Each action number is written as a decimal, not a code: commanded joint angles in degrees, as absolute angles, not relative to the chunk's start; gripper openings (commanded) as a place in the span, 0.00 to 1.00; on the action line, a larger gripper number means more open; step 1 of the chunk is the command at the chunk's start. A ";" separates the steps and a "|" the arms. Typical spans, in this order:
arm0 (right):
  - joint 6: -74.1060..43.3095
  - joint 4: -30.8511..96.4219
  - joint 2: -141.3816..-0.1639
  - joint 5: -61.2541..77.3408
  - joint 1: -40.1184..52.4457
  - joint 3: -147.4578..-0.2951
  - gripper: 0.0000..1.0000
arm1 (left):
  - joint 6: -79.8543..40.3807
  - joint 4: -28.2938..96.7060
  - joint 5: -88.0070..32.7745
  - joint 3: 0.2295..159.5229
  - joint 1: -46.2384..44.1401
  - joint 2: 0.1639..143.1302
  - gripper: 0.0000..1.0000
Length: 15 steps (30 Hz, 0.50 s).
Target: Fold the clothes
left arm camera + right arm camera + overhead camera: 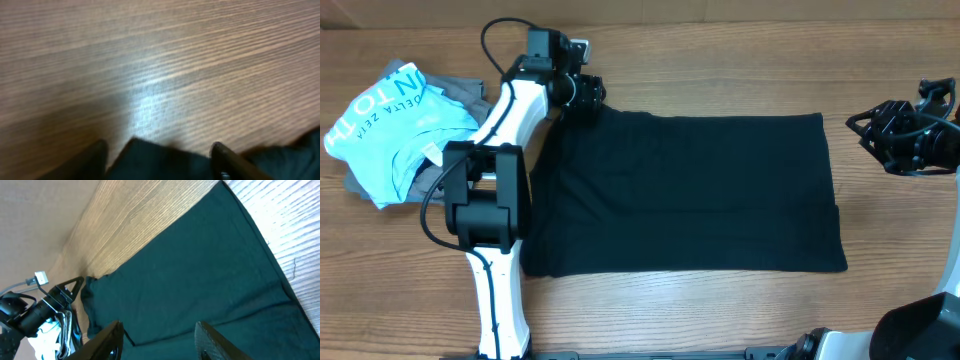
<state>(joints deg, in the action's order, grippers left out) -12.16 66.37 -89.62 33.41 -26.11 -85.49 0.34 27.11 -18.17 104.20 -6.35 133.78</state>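
Observation:
The clothes (690,190), a plain black T-shirt, lie flat as a wide rectangle in the middle of the wooden table. My left gripper (585,97) is down at the shirt's far left corner. In the left wrist view its fingers stand apart, open (157,147), with the corner of the black cloth (160,160) lying on the table between them. My right gripper (865,128) hovers off the shirt's right edge, apart from it. From the right wrist the black shirt (190,270) spreads out below the open right gripper (157,330), which holds nothing.
A light blue shirt with white lettering (390,125) lies crumpled on grey garments (460,92) at the far left, just behind the left arm (490,200). Bare wood table (720,60) surrounds the black shirt.

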 commanded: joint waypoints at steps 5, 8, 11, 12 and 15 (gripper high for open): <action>-10.37 66.94 -89.45 32.64 -25.71 -85.58 0.49 | 3.07 27.49 -12.86 104.62 -8.32 137.43 0.45; -10.39 66.98 -89.45 32.62 -25.71 -85.58 0.49 | 3.05 28.75 -12.64 104.62 -8.60 138.28 0.38; -10.39 67.00 -89.45 32.62 -25.71 -85.58 0.49 | 3.03 29.45 -11.64 104.64 -8.71 138.34 0.24; -10.37 67.00 -89.45 32.62 -25.71 -85.58 0.49 | 3.03 29.43 -11.64 104.68 -8.71 138.15 0.18; -10.37 67.00 -89.45 32.56 -25.71 -85.58 0.49 | 2.74 30.17 -12.75 106.04 -8.71 137.86 0.04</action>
<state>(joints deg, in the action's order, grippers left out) -11.05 67.09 -89.62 32.75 -26.09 -85.49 2.46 29.10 -12.73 104.51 -8.19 136.11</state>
